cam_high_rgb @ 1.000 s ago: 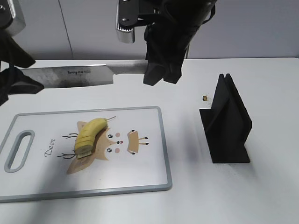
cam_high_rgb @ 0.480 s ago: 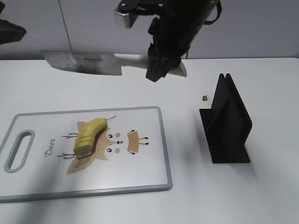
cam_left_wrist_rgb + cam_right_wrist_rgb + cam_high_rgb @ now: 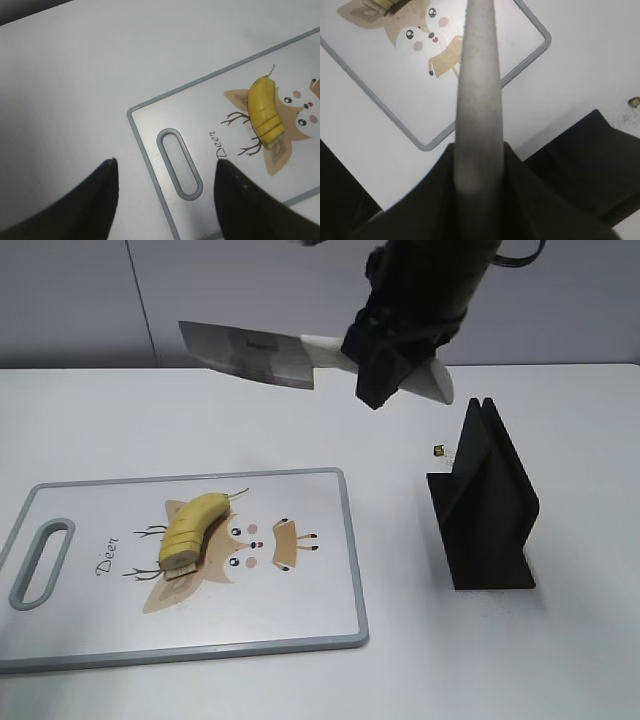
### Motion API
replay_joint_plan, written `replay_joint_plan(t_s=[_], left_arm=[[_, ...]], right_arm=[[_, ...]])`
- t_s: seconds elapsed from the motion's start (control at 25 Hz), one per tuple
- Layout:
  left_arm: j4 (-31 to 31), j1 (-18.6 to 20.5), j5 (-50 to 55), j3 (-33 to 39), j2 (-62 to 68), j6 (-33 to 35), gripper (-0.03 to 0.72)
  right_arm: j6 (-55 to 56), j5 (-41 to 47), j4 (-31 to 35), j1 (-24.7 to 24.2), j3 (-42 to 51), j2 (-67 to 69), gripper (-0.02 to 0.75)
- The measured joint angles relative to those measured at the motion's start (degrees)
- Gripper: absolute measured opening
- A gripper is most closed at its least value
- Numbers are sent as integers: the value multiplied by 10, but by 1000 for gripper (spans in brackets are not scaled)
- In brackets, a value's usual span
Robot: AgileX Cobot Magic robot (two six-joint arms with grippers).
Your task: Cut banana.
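A yellow banana (image 3: 192, 532), its lower end cut into slices, lies on the white cutting board (image 3: 300, 610) with a deer drawing; it also shows in the left wrist view (image 3: 265, 111). My right gripper (image 3: 392, 368) is shut on the pale handle of a large knife (image 3: 250, 352), held high above the table to the right of the board, blade pointing left. In the right wrist view the knife (image 3: 479, 90) runs up the middle between the fingers. My left gripper (image 3: 165, 170) is open and empty, high above the board's handle slot (image 3: 179, 163); it is out of the exterior view.
A black knife stand (image 3: 485, 502) stands on the white table right of the board; it also shows in the right wrist view (image 3: 592, 150). A small dark speck (image 3: 438, 450) lies behind the stand.
My right gripper has carried the knife up and to the right, away from above the board toward the stand. My left gripper has left the exterior view at the left edge.
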Motion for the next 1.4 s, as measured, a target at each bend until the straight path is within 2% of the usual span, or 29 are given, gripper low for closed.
replay_joint_plan(t_s=[0.28, 0.4, 0.64, 0.8, 1.0, 1.4], left_arm=[[35, 0, 74, 0, -98, -40, 588], [58, 0, 83, 16, -146, -72, 586], [128, 0, 94, 122, -270, -154, 585], [177, 0, 108, 186, -362, -193, 574], [185, 0, 108, 239, -474, -207, 563], [186, 0, 99, 301, -620, -209, 533]], right_arm=[[99, -2, -1, 0, 98, -84, 160], [139, -38, -1, 0, 160, -126, 160], [212, -107, -8, 0, 244, -209, 160], [286, -121, -52, 0, 262, -260, 160], [371, -123, -116, 0, 285, -313, 160], [480, -126, -159, 0, 379, -404, 160]])
